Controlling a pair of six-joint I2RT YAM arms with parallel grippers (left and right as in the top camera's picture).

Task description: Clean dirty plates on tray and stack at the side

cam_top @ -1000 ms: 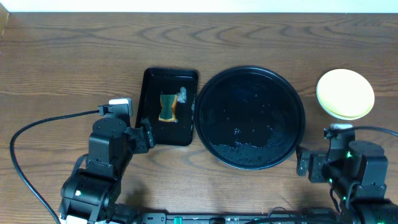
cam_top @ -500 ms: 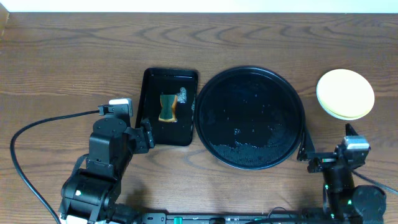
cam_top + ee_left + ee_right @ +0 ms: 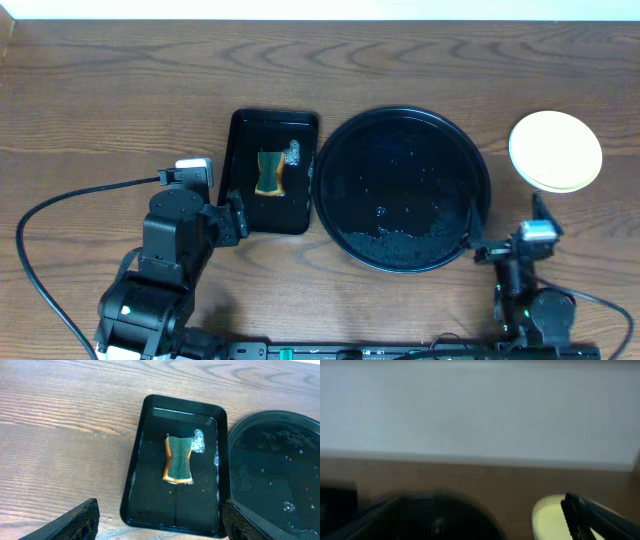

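The plates [image 3: 556, 150] are stacked on bare wood right of the round black tray [image 3: 340, 150]; a pale yellow one is on top, with a mint edge below it. The round tray holds only water drops. My right gripper [image 3: 507, 226] is open and empty near the tray's front right rim. Its blurred wrist view shows the tray [image 3: 435, 520] and the stack [image 3: 547, 517] ahead, with one finger [image 3: 592, 515] at the right. My left gripper [image 3: 160, 530] is open and empty, just short of the small tray's near edge.
A small rectangular black tray [image 3: 238, 150] with a green and orange sponge [image 3: 270, 172] and some foam lies left of the round tray. The left wrist view shows this tray [image 3: 145, 415], the sponge [image 3: 179, 459] and the round tray [image 3: 280, 475]. A black cable [image 3: 60, 205] loops at the left.
My right arm has turned its wrist and moved its fingers toward the table's back edge, its gripper now by the round tray's rim. The left arm, plates and trays have not moved.
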